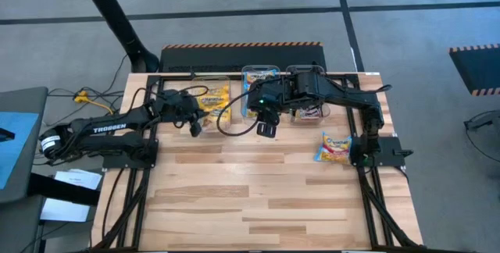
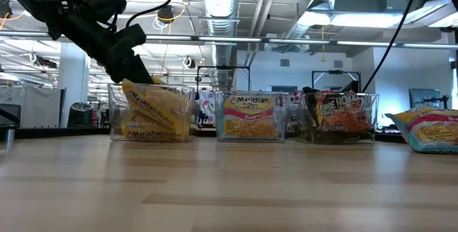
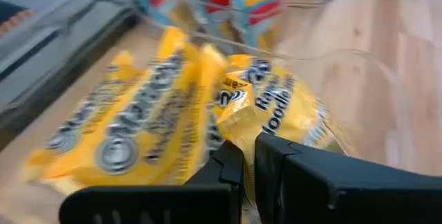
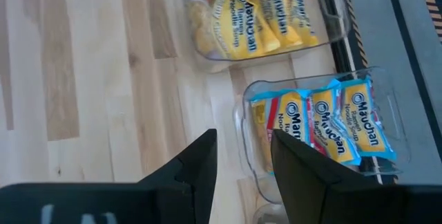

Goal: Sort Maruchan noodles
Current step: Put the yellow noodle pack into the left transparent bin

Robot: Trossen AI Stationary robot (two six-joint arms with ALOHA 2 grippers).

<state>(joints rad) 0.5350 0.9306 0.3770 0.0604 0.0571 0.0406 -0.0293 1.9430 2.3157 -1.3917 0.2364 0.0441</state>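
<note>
Three clear bins stand in a row at the table's far edge. The left bin (image 2: 114, 117) holds yellow Maruchan noodle packets (image 1: 212, 99), the middle bin (image 4: 243, 113) blue-and-pink ones (image 4: 324, 124), and the right bin (image 2: 372, 117) dark ones (image 2: 336, 114). My left gripper (image 3: 248, 156) is over the left bin's near side, shut on a yellow packet (image 2: 147, 103) that slants up out of the bin. My right gripper (image 4: 243, 148) hangs open above the table, just in front of the middle bin, with nothing in it. A loose blue-and-pink packet (image 1: 334, 147) lies flat on the table at the right. My left gripper pinches the crimped end seam (image 3: 237, 122) of the yellow packet between its two fingers. The fingers slant down from the table's near left. The packet tilts up out of the bin, its lower part (image 2: 154, 121) among the other yellow packets.
Bare wooden tabletop (image 1: 258, 198) spreads across the near half. The right arm's base (image 1: 375, 147) stands next to the loose packet. Cables trail along the left arm (image 1: 109, 128).
</note>
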